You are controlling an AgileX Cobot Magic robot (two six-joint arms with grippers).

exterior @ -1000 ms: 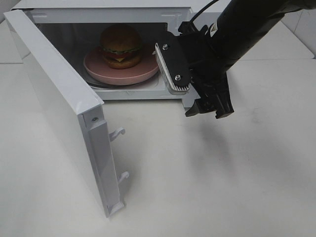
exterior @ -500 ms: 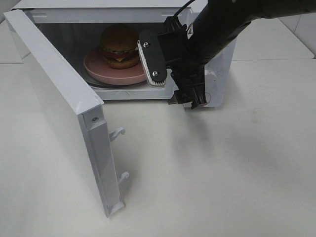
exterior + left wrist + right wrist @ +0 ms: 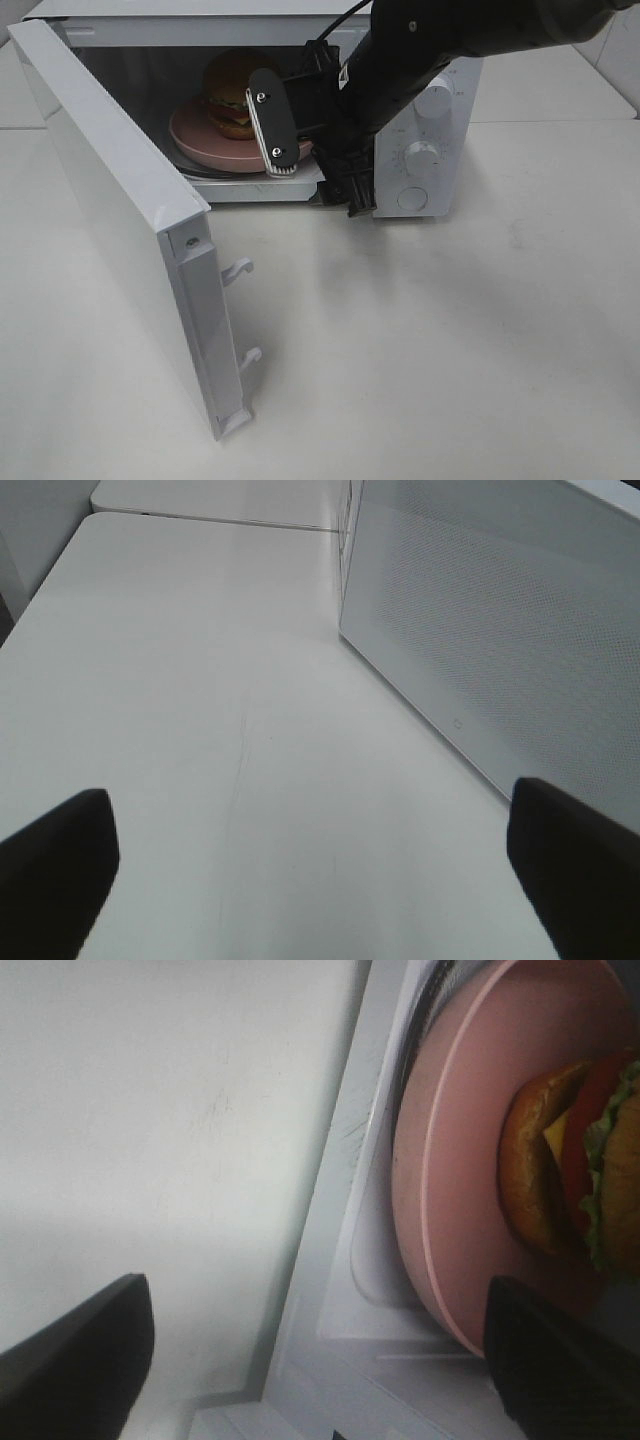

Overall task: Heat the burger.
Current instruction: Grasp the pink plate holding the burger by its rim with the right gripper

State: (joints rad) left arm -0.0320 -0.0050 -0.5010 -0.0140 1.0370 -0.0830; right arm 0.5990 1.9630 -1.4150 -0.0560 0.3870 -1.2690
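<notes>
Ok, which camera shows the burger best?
The right wrist view: the burger is close, its layers clear, though cut off at the frame edge. The exterior high view shows it partly hidden behind the right arm. The left wrist view misses it.

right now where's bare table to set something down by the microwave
Bare table in front of the microwave, right of its open door; also left of the door. Crowded: the microwave's opening, where the right gripper hangs before the pink plate and burger.
</notes>
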